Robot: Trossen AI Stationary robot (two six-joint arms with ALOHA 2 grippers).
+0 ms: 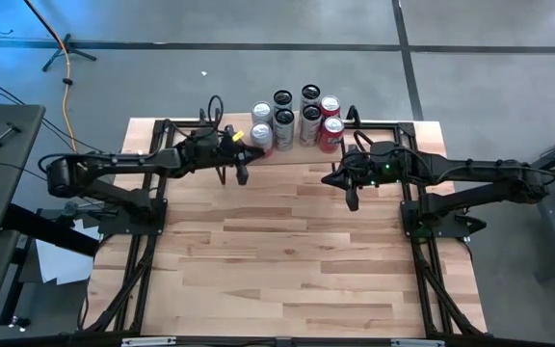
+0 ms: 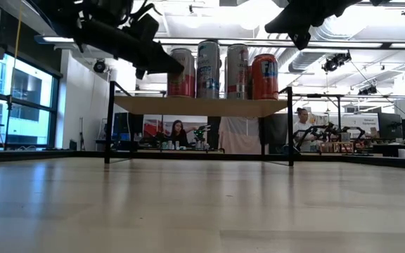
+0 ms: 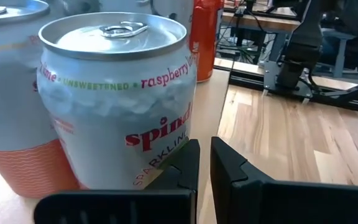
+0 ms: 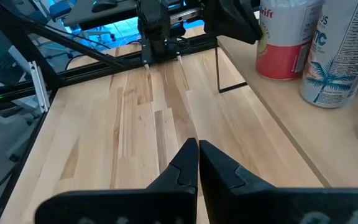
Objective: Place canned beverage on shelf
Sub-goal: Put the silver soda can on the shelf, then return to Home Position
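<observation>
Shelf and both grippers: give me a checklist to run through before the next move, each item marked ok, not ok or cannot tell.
1. Cans upright on the shelf: ok, none tipped in the low view.
2. Left gripper empty: ok, fingers shut on nothing, right beside the raspberry can.
3. Left gripper clear of that can: cannot tell; the left wrist view shows it very close, contact unclear.
4. Right gripper empty: ok, shut, over bare table in front of the shelf.
5. Another can waiting on the table: not ok, none in view.
6. Free room on the shelf: cannot tell from the high view.
</observation>
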